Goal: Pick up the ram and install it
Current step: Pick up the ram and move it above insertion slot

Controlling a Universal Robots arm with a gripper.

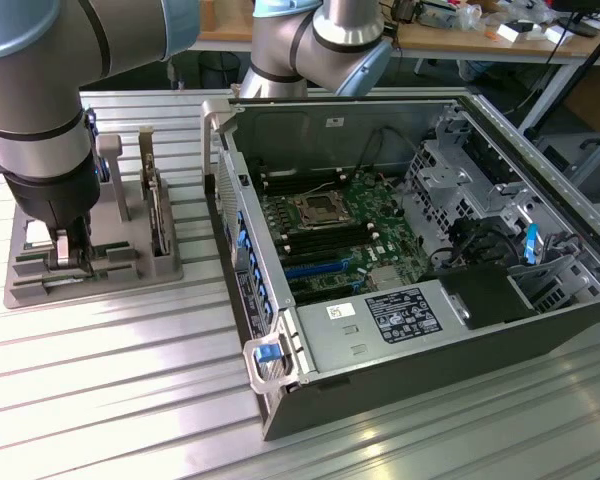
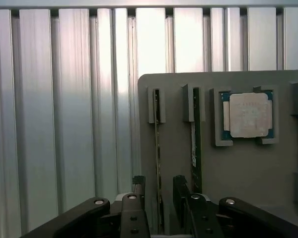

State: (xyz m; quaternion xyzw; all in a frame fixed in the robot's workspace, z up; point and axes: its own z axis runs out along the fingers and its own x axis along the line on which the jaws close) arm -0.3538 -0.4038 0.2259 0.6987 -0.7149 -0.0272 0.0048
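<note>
The ram (image 2: 157,144), a thin green stick, stands on edge in a slot of the grey holder (image 2: 238,173). My gripper (image 2: 158,186) is open, with one finger on each side of the ram's middle and a small gap either way. In the exterior view the gripper (image 1: 68,258) is lowered into the holder (image 1: 130,272) at that view's left. A second thin green stick (image 2: 195,144) with a white label stands in the neighbouring slot.
A square silver CPU (image 2: 247,114) lies in a pocket of the holder. A wider card (image 1: 156,215) stands upright in the holder. The open computer case (image 1: 280,390) with its motherboard (image 1: 335,235) fills the exterior view's right. Everything rests on a ribbed aluminium table (image 1: 110,380).
</note>
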